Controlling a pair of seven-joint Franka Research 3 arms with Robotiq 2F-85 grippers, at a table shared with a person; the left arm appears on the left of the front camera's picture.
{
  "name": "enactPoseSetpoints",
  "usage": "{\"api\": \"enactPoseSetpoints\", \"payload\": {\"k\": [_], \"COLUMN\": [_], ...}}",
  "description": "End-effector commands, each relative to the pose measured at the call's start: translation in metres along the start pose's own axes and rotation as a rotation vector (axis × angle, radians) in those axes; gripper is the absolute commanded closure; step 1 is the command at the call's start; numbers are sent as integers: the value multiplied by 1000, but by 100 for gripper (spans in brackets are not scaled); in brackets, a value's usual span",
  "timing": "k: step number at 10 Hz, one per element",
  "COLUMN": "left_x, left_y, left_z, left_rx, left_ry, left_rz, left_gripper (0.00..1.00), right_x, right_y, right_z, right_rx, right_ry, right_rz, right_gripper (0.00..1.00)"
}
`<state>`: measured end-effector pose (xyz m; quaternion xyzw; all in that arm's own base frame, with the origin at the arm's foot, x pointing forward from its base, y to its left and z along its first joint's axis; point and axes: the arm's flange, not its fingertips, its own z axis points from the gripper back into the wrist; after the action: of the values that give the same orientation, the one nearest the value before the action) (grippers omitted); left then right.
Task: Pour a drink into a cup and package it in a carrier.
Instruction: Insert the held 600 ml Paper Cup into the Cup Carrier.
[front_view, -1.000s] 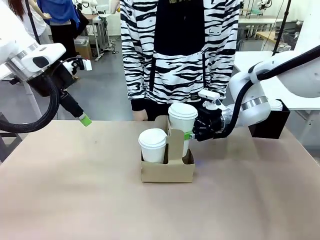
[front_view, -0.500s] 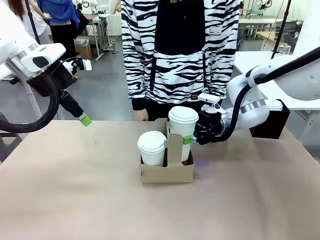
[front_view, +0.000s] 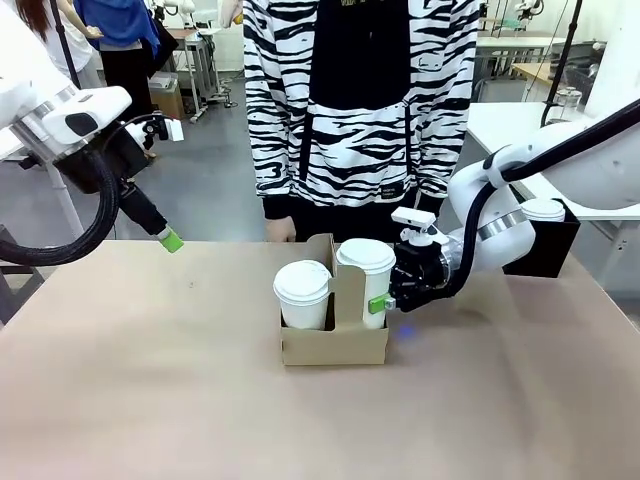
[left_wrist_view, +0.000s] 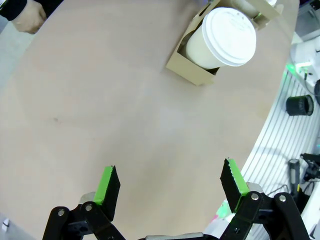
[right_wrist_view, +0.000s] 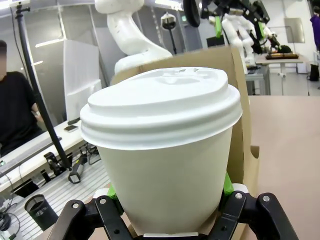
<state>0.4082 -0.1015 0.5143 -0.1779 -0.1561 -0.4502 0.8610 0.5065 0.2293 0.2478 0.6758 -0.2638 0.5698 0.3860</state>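
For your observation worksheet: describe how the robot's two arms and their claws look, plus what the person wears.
Both arms are glossy white with silver joint rings and thick black cables. The left claw and right claw are black with bright green pads. The person wears a black-and-white zebra-striped hoodie.

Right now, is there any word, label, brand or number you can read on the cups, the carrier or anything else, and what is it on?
None can be read.
White lidded paper cups: plain; raised lid marks too blurred.
Brown cardboard carrier: unprinted.
Person's striped top, small dark hem patch: too small.
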Motion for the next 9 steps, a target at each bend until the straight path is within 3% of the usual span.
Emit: {"api": "enactPoseSetpoints", "payload": {"k": [1, 3, 4, 9], "left_x": [1, 1, 1, 1], "left_y": [1, 1, 1, 1], "left_z": [1, 1, 1, 1], "left_rx": [14, 14, 14, 14], "left_ry": [8, 8, 8, 8], "left_rz": [7, 7, 7, 7], "left_gripper": [0, 0, 0, 0], "right_x": [-6, -12, -12, 12], "right_y": [-9, -13, -12, 12], "right_z": [-1, 0, 2, 32], "right_rx": [9, 19, 25, -97], "right_ry": [27, 57, 80, 189], "right_rz": [36, 47, 54, 83], "right_gripper": [19, 19, 0, 0]}}
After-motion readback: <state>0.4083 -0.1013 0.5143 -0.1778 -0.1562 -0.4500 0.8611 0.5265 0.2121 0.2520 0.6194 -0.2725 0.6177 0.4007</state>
